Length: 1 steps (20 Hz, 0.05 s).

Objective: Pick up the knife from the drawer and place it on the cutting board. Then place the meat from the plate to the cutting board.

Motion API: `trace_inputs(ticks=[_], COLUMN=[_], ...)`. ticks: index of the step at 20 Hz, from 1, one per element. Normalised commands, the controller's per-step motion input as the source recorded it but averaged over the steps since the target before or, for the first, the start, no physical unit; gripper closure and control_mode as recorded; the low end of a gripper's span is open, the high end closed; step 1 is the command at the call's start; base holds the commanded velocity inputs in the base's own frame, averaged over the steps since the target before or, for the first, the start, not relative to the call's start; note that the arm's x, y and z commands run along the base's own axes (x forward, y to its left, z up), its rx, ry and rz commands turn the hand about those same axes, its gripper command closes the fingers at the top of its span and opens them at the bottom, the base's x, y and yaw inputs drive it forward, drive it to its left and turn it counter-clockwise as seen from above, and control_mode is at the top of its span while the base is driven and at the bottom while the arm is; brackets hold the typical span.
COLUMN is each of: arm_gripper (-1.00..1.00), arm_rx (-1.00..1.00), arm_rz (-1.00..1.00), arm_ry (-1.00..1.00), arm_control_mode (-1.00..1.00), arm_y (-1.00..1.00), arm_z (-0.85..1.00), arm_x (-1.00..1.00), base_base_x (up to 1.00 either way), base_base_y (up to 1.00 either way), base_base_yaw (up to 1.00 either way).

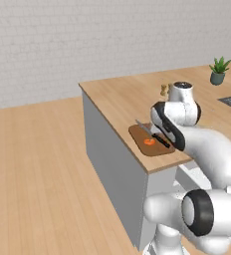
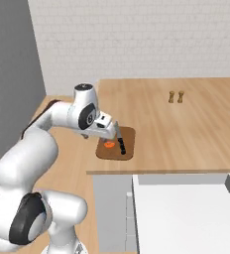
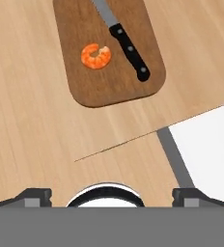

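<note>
Countertop (image 1: 122, 97) of tan wood, white brick wall (image 1: 62, 40), pincer (image 3: 112, 195) wide open, empty.

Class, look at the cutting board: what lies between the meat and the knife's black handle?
Nothing. In the hand view, bare dark board surface separates the meat from the knife on the cutting board; they lie apart.

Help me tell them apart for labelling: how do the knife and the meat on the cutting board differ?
The knife is long, straight and slim, black-handled with a grey blade; the meat is a small, curled orange-red piece. The knife spans much of the cutting board diagonally; the meat takes up a small spot beside its handle. Both lie flat on the board, apart from each other.
</note>
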Motion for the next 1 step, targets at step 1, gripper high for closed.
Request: trace_inputs(ticks=[1], arm_gripper=[-1.00], arm_rx=[0.00], arm_rz=[0.01], arm_ry=[0.00], arm_control_mode=[-1.00], arm_y=[0.01], arm_z=[0.10], arm_x=[-0.51], base_base_x=[0.00], base_base_y=[0.00], base_base_yaw=[0.00])
